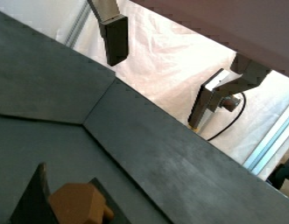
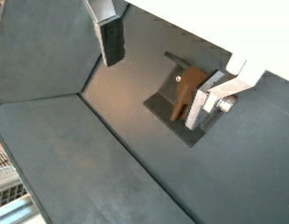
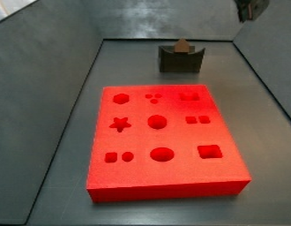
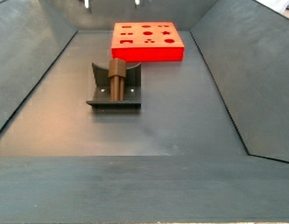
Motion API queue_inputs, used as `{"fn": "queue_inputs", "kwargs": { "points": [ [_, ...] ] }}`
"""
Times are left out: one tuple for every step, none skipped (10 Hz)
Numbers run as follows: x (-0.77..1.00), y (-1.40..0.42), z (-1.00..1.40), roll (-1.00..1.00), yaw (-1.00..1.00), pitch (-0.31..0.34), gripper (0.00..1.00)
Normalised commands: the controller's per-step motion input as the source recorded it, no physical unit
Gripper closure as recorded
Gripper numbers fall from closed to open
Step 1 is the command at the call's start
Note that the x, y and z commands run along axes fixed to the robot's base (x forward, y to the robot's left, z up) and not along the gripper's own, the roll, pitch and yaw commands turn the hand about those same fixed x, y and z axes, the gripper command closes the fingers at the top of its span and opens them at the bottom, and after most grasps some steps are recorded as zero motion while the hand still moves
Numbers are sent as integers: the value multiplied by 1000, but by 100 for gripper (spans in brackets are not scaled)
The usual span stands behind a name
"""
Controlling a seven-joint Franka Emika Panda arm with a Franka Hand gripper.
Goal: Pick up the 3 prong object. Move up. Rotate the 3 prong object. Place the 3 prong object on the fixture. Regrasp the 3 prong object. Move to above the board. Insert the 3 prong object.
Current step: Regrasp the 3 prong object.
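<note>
You are looking into a dark grey bin with a flat matte floor and sloped walls rising on all sides; seams where the panels meet run across both wrist views. Beyond the rim in a wrist view you can see crumpled white sheeting and a pale frame edge at the side.

The gripper hangs high, well clear of the floor. Its fingers stand wide apart, and nothing sits between them. In a side view only its dark tip shows at the top corner, so you cannot judge its height exactly there.

The 3 prong object is on the fixture, standing in the notch as a brown peg. In a wrist view you see it as a tan strip against the fixture's upright, lying below and between the open fingers. In another wrist view a tan lump peeks beside the dark bracket at the frame edge; it is probably the same piece, though the crop is tight.

The board lies flat on the floor, bright red, its star, circle, hexagon and square recesses all open. It sits near the fixture but apart from it, a strip of bare floor between them in both side views.
</note>
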Motion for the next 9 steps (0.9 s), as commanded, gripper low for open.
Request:
{"fn": "queue_inputs", "kwargs": {
  "points": [
    [46,64,-1000,147,103,-84,0],
    [55,58,-1000,101,70,-99,0],
    [62,56,-1000,72,47,-104,0],
    [66,54,-1000,62,31,-105,0],
    [72,47,-1000,63,6,-98,0],
    [80,43,-1000,62,-15,-84,0],
    [88,37,-1000,57,-23,-71,0],
    [96,36,-1000,56,-29,-52,0],
    [103,23,-961,57,-27,-28,0]
  ]
}}
